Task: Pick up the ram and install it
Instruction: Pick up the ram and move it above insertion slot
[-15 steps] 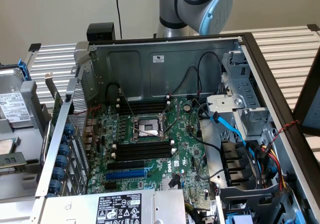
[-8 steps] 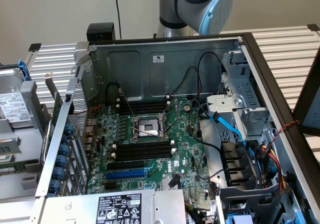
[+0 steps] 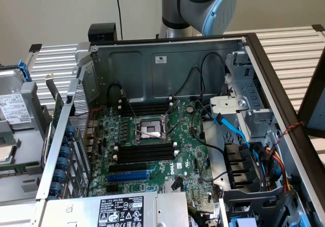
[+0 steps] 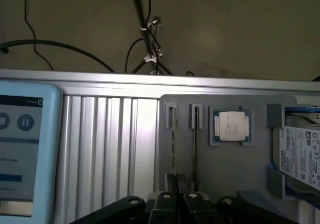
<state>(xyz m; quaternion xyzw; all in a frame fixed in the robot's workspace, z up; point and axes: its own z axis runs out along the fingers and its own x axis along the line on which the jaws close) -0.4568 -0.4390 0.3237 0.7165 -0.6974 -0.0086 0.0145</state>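
In the wrist view my gripper [image 4: 176, 178] hangs over a grey holder tray [image 4: 220, 164], its two black fingers [image 4: 171, 184] pressed together with nothing between them. Two narrow slots sit just beyond the fingertips. A thin stick stands on edge in each, and these look like the ram [image 4: 173, 130] and a second stick [image 4: 194, 134]. From this angle their faces are hidden. In the exterior view the open computer case holds the motherboard [image 3: 188, 135], with black memory slots [image 3: 147, 152] in front of the processor socket [image 3: 150, 128] and more slots [image 3: 147, 107] behind it.
The tray also carries a processor chip [image 4: 231, 126] and a hard drive [image 4: 300, 156]. A tablet screen [image 4: 25, 149] lies beside it on the ribbed aluminium table [image 4: 110, 144]. Inside the case are a blue expansion slot [image 3: 129, 176], loose black cables [image 3: 203, 69], a drive cage [image 3: 249, 110] and the power supply [image 3: 122, 209].
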